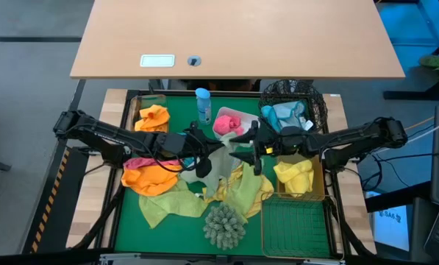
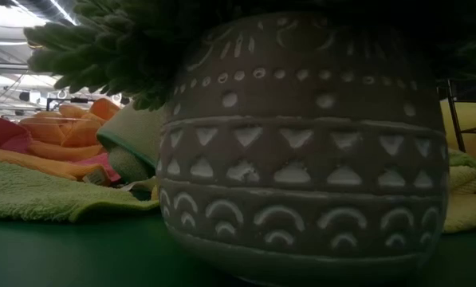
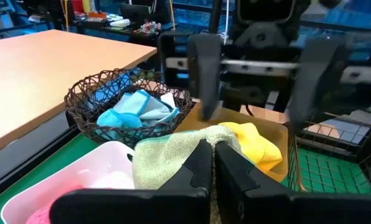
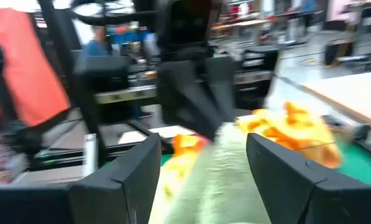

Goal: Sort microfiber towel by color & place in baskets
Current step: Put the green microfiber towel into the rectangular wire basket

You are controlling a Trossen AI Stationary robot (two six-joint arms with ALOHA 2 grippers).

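Note:
My left gripper [image 1: 206,160] is shut on a pale green towel [image 1: 226,163] held up over the middle of the green mat; the towel also shows in the left wrist view [image 3: 173,163]. My right gripper [image 1: 253,147] faces it from the right, open. In the right wrist view its fingers [image 4: 278,168] stand on either side of the towel [image 4: 210,180]. Loose orange [image 1: 149,179], pink [image 1: 137,163] and pale green [image 1: 176,206] towels lie in a pile below and to the left. My left gripper pinches the pale green towel's upper edge [image 3: 201,138] between its two shut fingers [image 3: 197,165], coming about level from the table's left. The towel hangs below the fingers, and its lower part reaches the pile of towels [image 1: 237,188]. Whether my right gripper touches the towel, I cannot tell.
At the back stand a clear tub with orange towels [image 1: 151,118], a blue bottle [image 1: 203,104], a white tub with a pink towel [image 1: 234,121] and a black mesh basket with teal towels [image 1: 296,107]. A gold basket holds a yellow towel [image 1: 298,177]; another [image 1: 296,224] stands nearer. A shaggy clump in a pot [image 1: 224,224] fills the low view [image 2: 301,151].

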